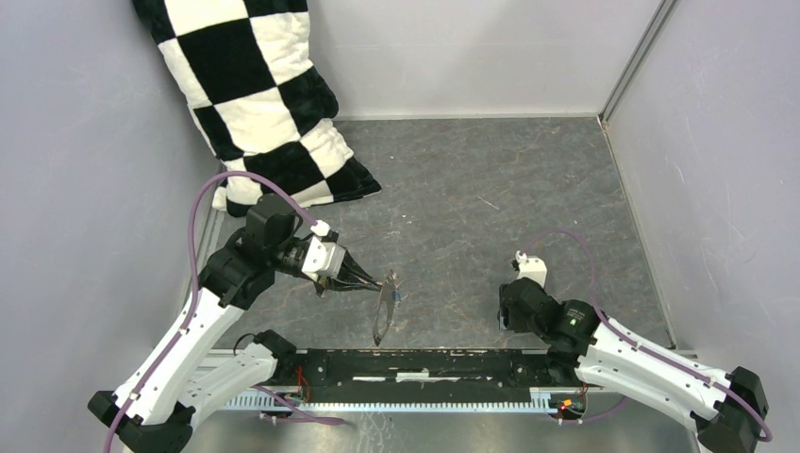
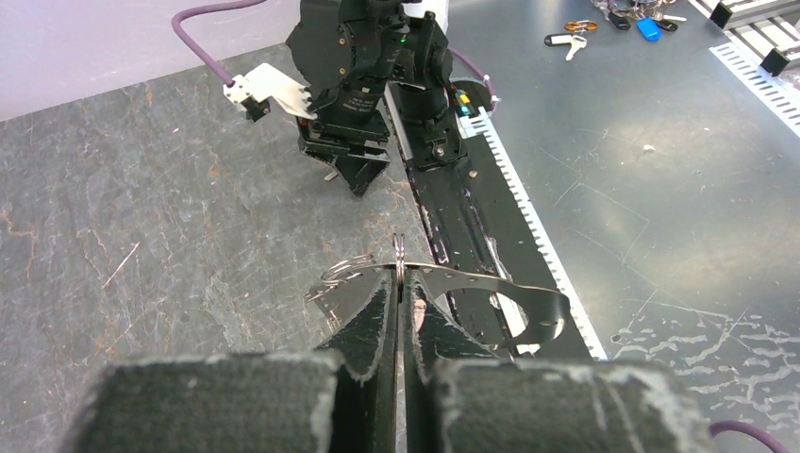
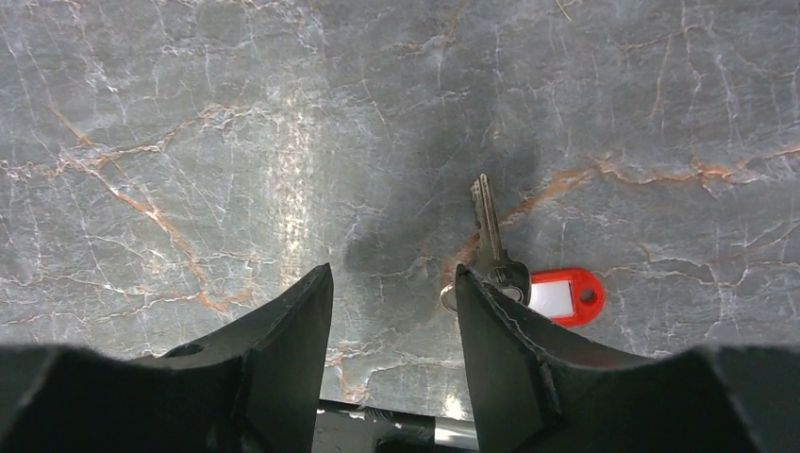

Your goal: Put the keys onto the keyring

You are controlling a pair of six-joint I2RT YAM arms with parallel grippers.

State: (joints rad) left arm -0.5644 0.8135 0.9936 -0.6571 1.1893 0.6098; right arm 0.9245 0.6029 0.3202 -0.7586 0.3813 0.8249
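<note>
Left gripper clenched on the keyring, which sticks out past its tips. Right gripper released; red key lies just outside one finger.

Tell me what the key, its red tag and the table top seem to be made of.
Key: metal, dull silver, with a thin grooved blade that catches light. Red tag: probably plastic, smooth and evenly coloured, with a white label window. Table top: grey stone look with white and orange veins and a soft sheen; it could be real stone or a printed sheet.
</note>
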